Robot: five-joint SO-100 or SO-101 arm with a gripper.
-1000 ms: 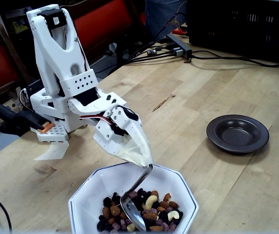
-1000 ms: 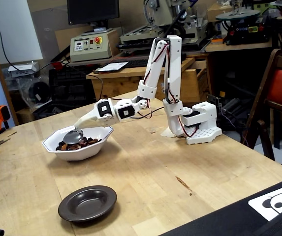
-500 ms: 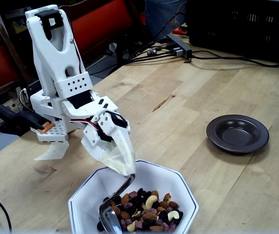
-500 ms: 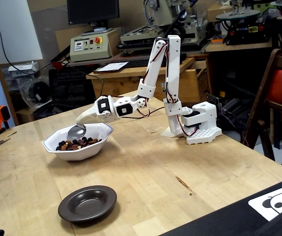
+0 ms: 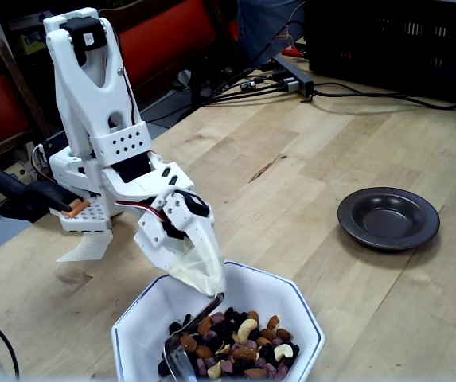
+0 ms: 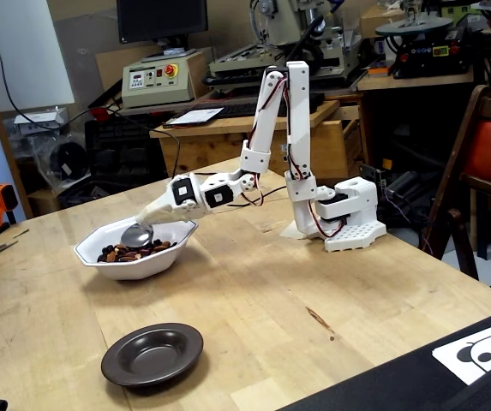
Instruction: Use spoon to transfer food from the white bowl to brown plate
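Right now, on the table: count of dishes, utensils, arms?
Dishes: 2 (white bowl, brown plate)
Utensils: 1 (spoon, in the bowl, held by the gripper)
Arms: 1
Total: 4

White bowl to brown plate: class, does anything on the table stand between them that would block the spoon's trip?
Nothing visible does. In both fixed views, bare wooden table lies between the white bowl and the brown plate. The spoon is over the food.
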